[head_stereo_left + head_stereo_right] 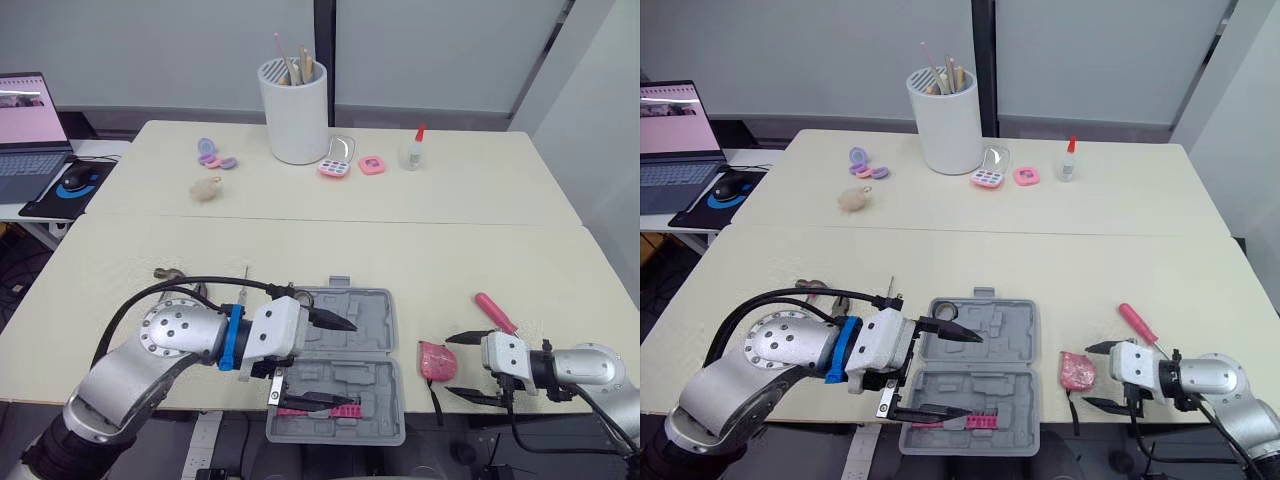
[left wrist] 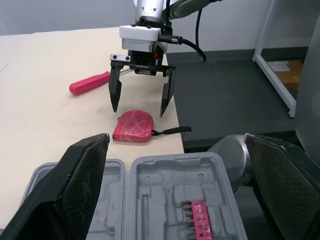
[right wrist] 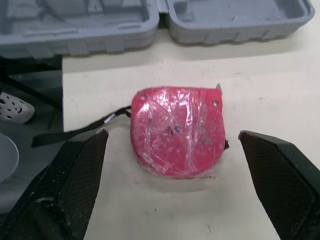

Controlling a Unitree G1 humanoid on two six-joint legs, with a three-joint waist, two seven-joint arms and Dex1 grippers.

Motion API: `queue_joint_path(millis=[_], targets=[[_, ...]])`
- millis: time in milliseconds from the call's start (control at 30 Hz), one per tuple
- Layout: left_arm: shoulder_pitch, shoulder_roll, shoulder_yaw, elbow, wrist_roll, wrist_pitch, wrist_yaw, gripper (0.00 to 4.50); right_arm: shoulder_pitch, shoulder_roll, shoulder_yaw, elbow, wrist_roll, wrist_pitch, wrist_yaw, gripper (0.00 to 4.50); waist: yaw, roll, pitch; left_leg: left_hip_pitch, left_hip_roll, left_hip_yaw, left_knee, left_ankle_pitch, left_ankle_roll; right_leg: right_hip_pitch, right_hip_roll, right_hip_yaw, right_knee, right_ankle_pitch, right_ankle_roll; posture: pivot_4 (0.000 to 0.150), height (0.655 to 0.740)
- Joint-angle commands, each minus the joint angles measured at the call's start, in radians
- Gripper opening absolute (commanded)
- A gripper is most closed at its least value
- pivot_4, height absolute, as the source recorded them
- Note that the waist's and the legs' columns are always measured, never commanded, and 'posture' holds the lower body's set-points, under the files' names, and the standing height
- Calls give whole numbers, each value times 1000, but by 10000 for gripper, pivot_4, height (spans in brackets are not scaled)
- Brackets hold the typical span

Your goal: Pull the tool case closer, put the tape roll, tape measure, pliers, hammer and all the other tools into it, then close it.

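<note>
The grey tool case (image 1: 372, 330) lies open at the table's front edge, with a pink bit holder (image 1: 322, 409) in its near half. My left gripper (image 1: 351, 362) hovers open over the case, holding nothing. To the right of the case lies the pink tape measure (image 3: 177, 131), its black strap hanging off the table edge. My right gripper (image 1: 450, 365) is open, with its fingertips on either side of the tape measure and not touching it. A pink-handled screwdriver (image 1: 497, 313) lies just behind that gripper. More metal tools (image 1: 172, 274) lie left of the case, partly hidden by my left arm.
On the far table stand a white holder with sticks (image 1: 295, 110), a glue bottle (image 1: 413, 152), small pink cases (image 1: 338, 165), purple pieces (image 1: 215, 155) and a fluffy ball (image 1: 205, 190). A laptop (image 1: 30, 130) and a mouse (image 1: 75, 180) sit far left.
</note>
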Motion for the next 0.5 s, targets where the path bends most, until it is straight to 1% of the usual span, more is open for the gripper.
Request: queue_joint_path(millis=[33,500], targets=[[1,-9,-7,-6,10,-36,-8,45000,-24,17,13,29,-14,-41,-4,44644,0,0,0,0,0,0,0,0,0,0,0,0,0,0,0,1500,7400],[-1,-23,1,6,7,-35,0,45000,-68,74,44,110,-40,-62,-35,44644,1,0,0,1,0,0,0,0,0,1,0,0,0,1,-1,1500,7400]])
